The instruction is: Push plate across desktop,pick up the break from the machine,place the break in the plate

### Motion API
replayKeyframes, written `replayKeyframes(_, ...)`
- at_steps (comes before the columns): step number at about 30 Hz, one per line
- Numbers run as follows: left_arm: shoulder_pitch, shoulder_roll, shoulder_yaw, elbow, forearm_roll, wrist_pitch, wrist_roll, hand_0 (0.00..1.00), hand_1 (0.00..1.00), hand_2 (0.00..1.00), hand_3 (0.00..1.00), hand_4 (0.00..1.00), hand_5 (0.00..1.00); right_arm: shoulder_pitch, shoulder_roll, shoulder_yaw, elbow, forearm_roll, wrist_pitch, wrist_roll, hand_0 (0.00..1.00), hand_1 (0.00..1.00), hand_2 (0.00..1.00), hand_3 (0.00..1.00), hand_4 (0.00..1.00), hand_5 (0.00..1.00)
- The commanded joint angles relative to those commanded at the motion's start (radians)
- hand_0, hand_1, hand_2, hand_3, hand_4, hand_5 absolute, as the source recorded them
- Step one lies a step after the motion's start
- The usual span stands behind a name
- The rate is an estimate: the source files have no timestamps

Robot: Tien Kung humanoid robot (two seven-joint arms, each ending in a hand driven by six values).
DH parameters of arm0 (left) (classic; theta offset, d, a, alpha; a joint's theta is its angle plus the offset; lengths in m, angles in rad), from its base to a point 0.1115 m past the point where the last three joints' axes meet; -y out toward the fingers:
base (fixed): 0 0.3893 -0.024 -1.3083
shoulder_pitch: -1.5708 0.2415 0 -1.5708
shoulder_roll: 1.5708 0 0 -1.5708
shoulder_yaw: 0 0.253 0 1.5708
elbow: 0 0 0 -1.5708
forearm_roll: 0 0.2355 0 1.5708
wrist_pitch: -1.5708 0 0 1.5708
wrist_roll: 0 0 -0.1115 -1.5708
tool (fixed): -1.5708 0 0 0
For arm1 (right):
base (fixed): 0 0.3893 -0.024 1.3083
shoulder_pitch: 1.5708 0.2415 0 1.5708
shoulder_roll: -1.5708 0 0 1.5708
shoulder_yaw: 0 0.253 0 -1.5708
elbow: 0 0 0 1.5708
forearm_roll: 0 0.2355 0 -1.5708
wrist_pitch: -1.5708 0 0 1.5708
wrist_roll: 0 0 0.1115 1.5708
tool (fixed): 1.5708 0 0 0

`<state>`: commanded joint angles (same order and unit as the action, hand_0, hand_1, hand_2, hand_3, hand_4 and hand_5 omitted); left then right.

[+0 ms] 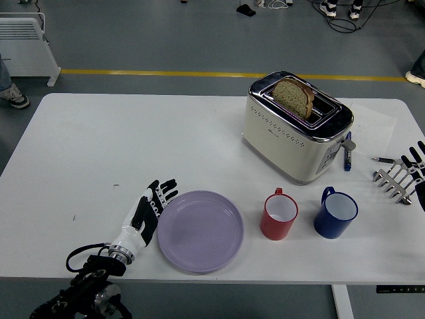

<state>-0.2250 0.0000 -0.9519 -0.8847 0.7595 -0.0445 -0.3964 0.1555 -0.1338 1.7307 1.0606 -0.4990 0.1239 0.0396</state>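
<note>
Plate-push step under way — left hand (151,207), fingers flat and spread, against lilac plate (200,230) near table's front edge. Bread (293,96) upright in toaster (297,126), back right. Next — right hand (402,176), fingers apart at right edge, must reach bread.

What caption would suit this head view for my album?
Robot's left hand rests flat against a purple plate; bread waits in the toaster.

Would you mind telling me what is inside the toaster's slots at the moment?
A slice of brown bread stands in the toaster, its upper half sticking out of the slot. Its lower part is hidden inside the toaster, and whether the other slot holds anything cannot be seen.
</note>
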Motion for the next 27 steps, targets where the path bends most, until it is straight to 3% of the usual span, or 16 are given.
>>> replayKeyframes(16, -0.022, 0.0, 0.035, 0.007, -0.014, -0.014, 0.002, 0.818, 0.852, 0.864, 0.758, 0.553, 0.998, -0.002, 0.004, -0.001, 0.001, -0.001, 0.0, 0.001, 0.785, 0.747, 0.732, 0.721, 0.487, 0.637)
replayKeyframes(20, -0.012, 0.0, 0.012, -0.006, 0.011, 0.004, -0.009, 0.818, 0.852, 0.864, 0.758, 0.553, 0.998, -0.005, 0.003, -0.003, 0.015, -0.006, -0.005, 0.002, 0.785, 0.747, 0.732, 0.721, 0.487, 0.637)
replayKeyframes(23, 0.018, 0.0, -0.073, -0.043, 0.085, 0.068, -0.034, 0.821, 0.855, 0.859, 0.75, 0.55, 0.998, -0.009, -0.012, -0.032, 0.058, -0.054, -0.042, 0.026, 0.785, 0.746, 0.73, 0.72, 0.487, 0.638)
replayKeyframes(27, 0.062, 0.0, -0.224, -0.113, 0.149, 0.096, -0.026, 0.822, 0.852, 0.857, 0.75, 0.552, 0.998, -0.003, -0.049, -0.087, 0.157, -0.201, -0.141, 0.086, 0.798, 0.762, 0.74, 0.722, 0.487, 0.624)
